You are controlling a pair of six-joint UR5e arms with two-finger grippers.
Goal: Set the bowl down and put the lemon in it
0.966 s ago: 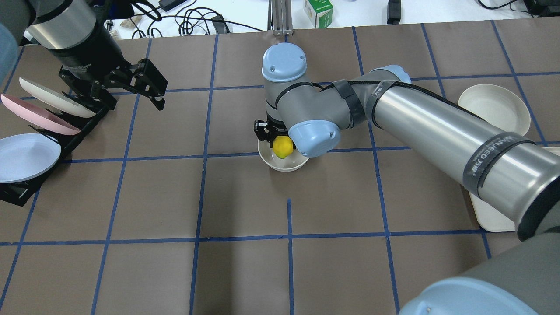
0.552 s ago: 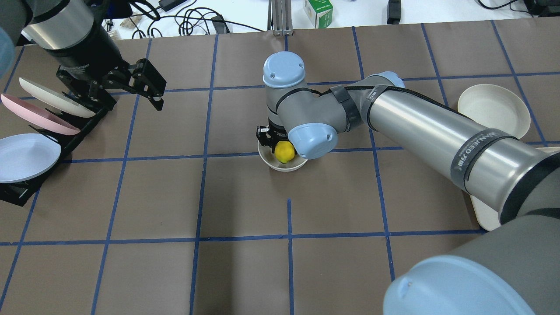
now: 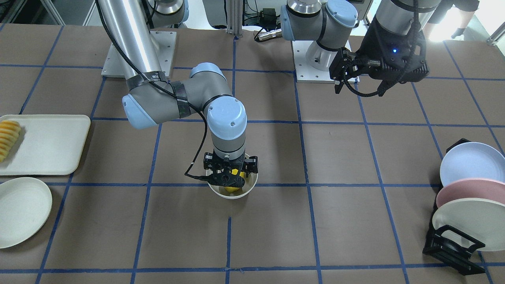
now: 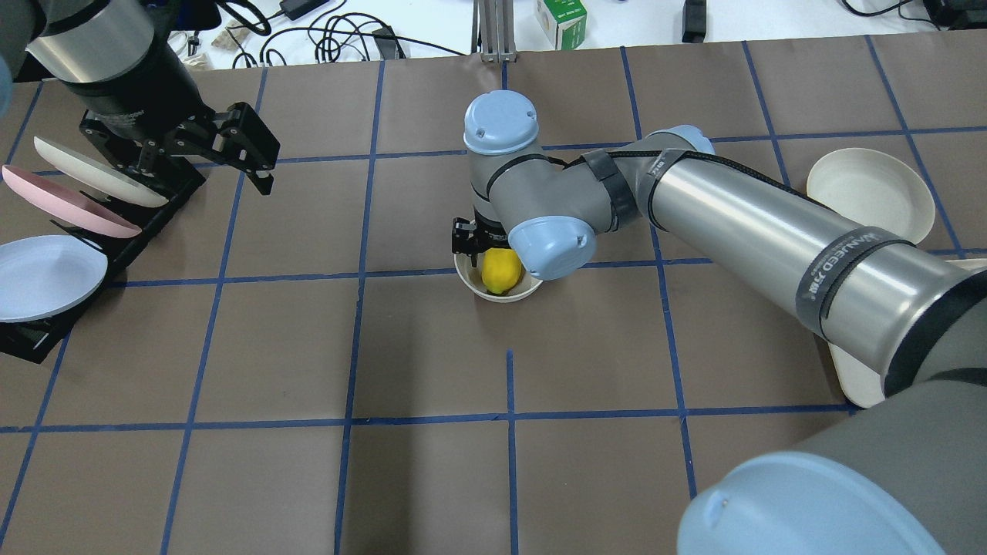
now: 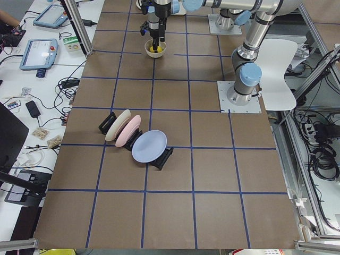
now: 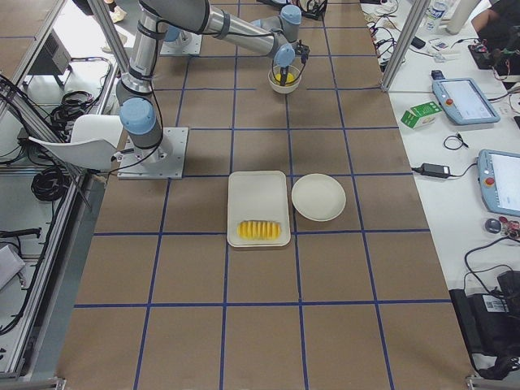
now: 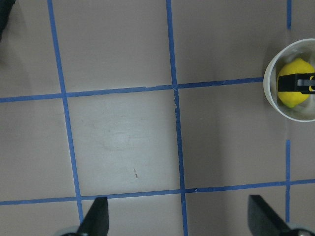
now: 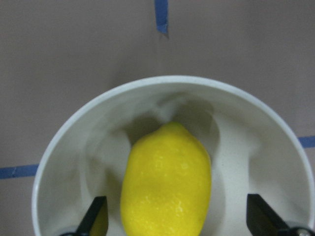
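1. I saw the right fingers (image 8: 98,219) spread wide and released, pointing straight down into the bowl (image 8: 64,147).
2. The lemon (image 8: 167,184) lay between those two fingers on the bowl's floor, with a gap showing on either side of it. Neither finger touched it in the right wrist view.
3. The bowl sat upright on the bench (image 4: 432,478) directly beneath the right fingers, and its rim ringed both fingertips.
4. The left fingers (image 7: 96,219) were also parted, with nothing between them, only bare bench and blue tape lines below.
5. From the left wrist camera, the bowl and lemon showed well apart from the left fingers, off to one side.
6. The plate rack (image 4: 31,343) stood well apart from the left fingers. Its blue plate (image 4: 46,277), pink plate (image 4: 69,204) and white plate (image 4: 92,173) leaned in their slots.
7. Well apart from the right fingers, on the side away from the left ones, lay a cream tray (image 3: 47,146). It held ridged yellow-orange sliced food (image 3: 8,140) at one end.
8. A flat off-white plate (image 3: 21,211) rested just beside that tray, equally far from the right fingers.
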